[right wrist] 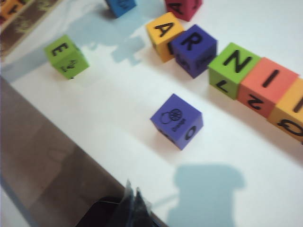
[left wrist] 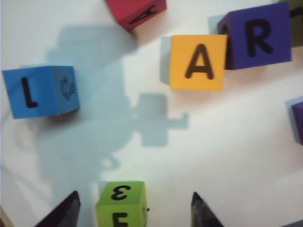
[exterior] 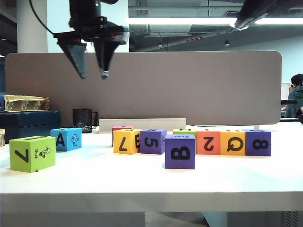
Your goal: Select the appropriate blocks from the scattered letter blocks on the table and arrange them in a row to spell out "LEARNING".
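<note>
Letter blocks stand on the white table (exterior: 142, 184). A lime green block (exterior: 32, 153) and a blue one (exterior: 66, 139) sit apart at the left. A row runs from a yellow block (exterior: 126, 141) to a purple 8 block (exterior: 258, 142). My left gripper (exterior: 93, 74) hangs open and empty, high above the table's left part. In the left wrist view my left gripper (left wrist: 135, 202) looks straight down on the green E block (left wrist: 120, 203), with blue L (left wrist: 40, 91), yellow A (left wrist: 198, 62) and purple R (left wrist: 258, 35) beyond. My right gripper (right wrist: 133, 190) is shut and empty, far from the blocks.
The purple B cube (exterior: 180, 151) stands alone in front of the row. A red block (exterior: 120, 127) sits behind the yellow one. A grey-brown partition (exterior: 189, 85) closes the back. A black mug (exterior: 84, 119) and stacked boxes (exterior: 28, 118) stand at the back left.
</note>
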Tool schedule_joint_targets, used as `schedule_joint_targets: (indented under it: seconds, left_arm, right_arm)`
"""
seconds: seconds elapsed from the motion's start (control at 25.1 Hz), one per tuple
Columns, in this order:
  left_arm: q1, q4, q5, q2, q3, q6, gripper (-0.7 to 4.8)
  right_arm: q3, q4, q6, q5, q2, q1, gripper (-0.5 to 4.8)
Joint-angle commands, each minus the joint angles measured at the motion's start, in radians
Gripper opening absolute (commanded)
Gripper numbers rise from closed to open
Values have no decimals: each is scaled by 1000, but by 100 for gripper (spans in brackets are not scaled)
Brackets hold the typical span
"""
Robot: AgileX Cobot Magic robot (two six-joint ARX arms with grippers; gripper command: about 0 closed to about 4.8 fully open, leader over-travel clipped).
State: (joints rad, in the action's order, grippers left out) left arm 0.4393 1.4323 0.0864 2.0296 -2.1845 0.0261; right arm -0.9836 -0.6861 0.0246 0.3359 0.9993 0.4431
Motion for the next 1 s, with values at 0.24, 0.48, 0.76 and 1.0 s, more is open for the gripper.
schedule_joint_targets:
  seconds: [0.24, 0.48, 0.76, 1.0]
  left_arm:
    - [-101, 4, -95, -12, -2, 15, 295]
    - [-156, 4, -119, -15, 12, 27, 295]
    - [-204, 4, -174, -69, 211, 74, 295]
    - [-204, -40, -154, -117, 378, 97, 294]
  right_arm:
    - [-5, 16, -3, 23, -1, 1, -2]
    - [-5, 14, -3, 23, -1, 1, -2]
    - [-5, 14, -3, 23, -1, 1, -2]
    - [-4, 14, -3, 23, -1, 1, -2]
